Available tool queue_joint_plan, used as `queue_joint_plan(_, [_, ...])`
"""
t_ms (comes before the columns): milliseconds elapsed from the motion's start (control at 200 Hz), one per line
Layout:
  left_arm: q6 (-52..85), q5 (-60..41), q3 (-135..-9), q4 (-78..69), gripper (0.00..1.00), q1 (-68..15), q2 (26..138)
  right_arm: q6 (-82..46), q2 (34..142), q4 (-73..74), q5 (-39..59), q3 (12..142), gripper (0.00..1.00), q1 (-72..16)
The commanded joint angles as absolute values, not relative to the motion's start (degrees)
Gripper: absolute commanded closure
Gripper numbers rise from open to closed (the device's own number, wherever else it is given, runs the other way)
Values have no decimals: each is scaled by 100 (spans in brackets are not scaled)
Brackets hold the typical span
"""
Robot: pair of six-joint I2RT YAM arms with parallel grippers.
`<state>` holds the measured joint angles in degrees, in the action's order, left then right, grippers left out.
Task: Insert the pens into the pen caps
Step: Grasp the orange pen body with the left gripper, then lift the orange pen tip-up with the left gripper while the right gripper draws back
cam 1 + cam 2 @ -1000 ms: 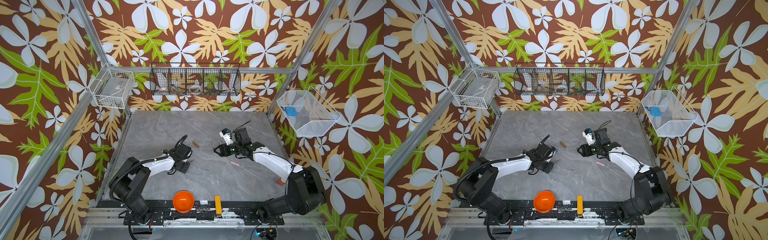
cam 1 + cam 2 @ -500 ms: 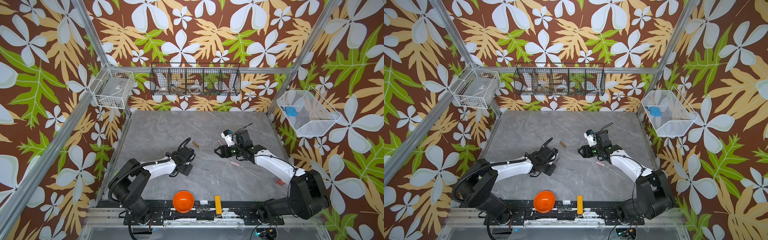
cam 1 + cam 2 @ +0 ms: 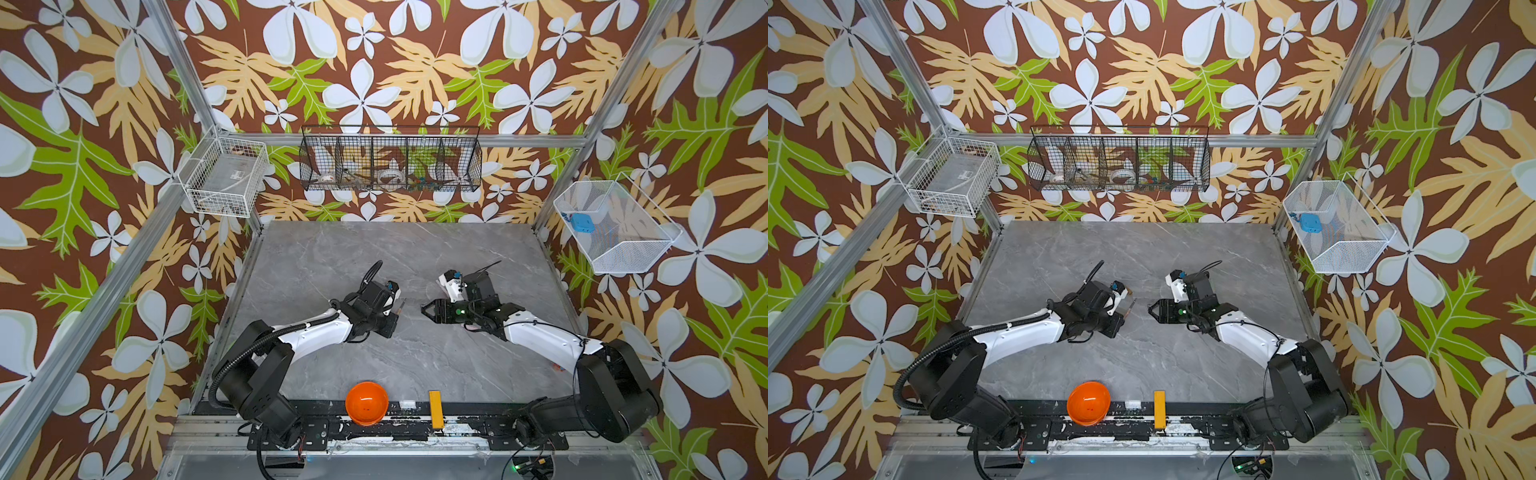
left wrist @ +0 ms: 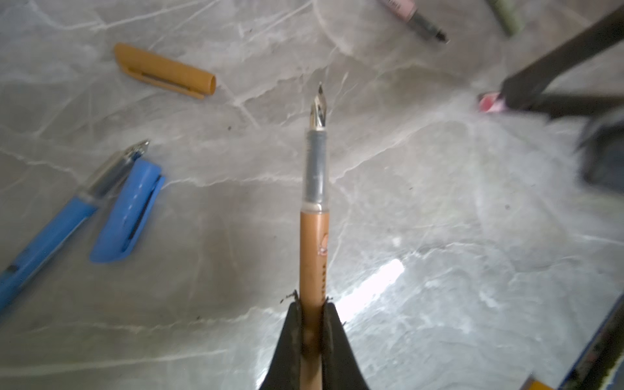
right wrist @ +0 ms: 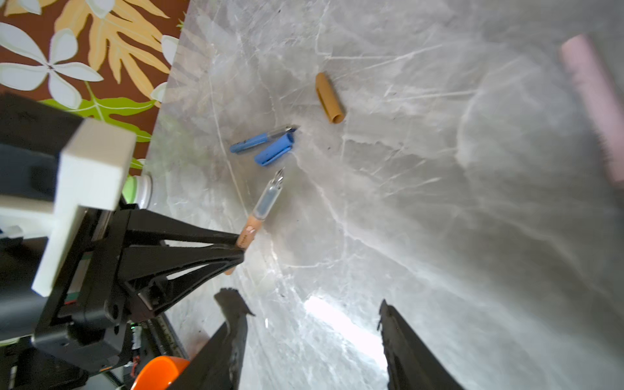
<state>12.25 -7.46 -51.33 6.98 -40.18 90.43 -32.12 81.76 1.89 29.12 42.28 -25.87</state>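
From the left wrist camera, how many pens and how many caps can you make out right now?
Pens: 3 (brown pen in the left hand, blue pen, pink pen)
Caps: 2 (brown cap, blue cap)
Cannot tell which: 2 (pale green piece cut off at the frame edge, pink piece partly hidden)
Total: 7

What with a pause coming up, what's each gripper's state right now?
Left gripper: shut on the slim brown plastic pen.
Right gripper: open, holding nothing.

White forearms (image 3: 320, 334), black joints (image 3: 257, 374), ribbed black cable (image 3: 900, 384), black tapered left hand (image 4: 312, 305)
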Motion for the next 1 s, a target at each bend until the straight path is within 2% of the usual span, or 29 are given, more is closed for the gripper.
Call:
queue_joint_plan(0, [1539, -1226, -5111, 77, 100, -4015, 9010, -3928, 8273, 1240, 3041, 4124, 38, -2788])
queue_joint_plan(460, [1816, -1745, -4552, -793, 100, -4017, 8537, -4629, 8802, 2593, 2997, 4100, 39, -2892])
queue_joint_plan(656, [1754, -1754, -4504, -782, 100, -4017, 8519, -4690, 8980, 2733, 3172, 4276, 48, -2892])
queue_joint_plan(746, [1761, -1704, -4500, -847, 100, -4017, 8495, -4730, 9009, 2799, 3237, 4280, 57, -2893])
queue_joint_plan(996, [1775, -1629, -4570, -962, 100, -4017, 8483, -4654, 8991, 2565, 3330, 4398, 56, -2952])
